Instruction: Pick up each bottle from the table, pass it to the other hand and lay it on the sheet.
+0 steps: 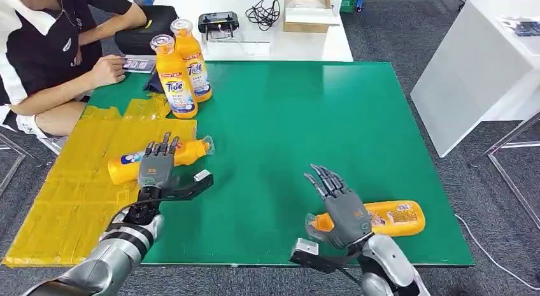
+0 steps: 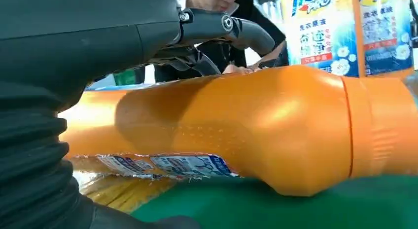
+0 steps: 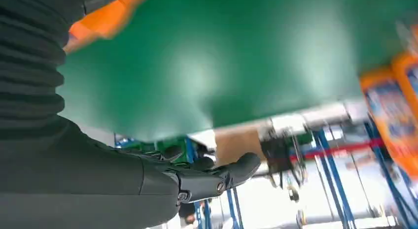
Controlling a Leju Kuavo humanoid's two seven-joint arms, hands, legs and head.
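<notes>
While the green tabletop (image 1: pixel 305 137) is carrying everything, a crinkled yellow sheet (image 1: pixel 70 194) is lying over its left part and hanging past the edge. At the far left corner a seated person (image 1: pixel 44 48), partly cut off by the frame, is resting a hand beside two upright orange bottles (image 1: pixel 181 70) that are standing just beside each other. One orange bottle (image 1: pixel 191 153) is lying on its side half on the sheet, cap toward the bare green; the left robot hand (image 1: pixel 156 165) is resting over its middle with fingers draped across, hiding part of the label, and whether it is actually gripping is hard to tell. Near the front right edge another lying bottle (image 1: pixel 395 218) is partly hidden behind the right robot hand (image 1: pixel 337 207), whose fingers are spread apart and holding nothing. The right wrist view is blurred.
</notes>
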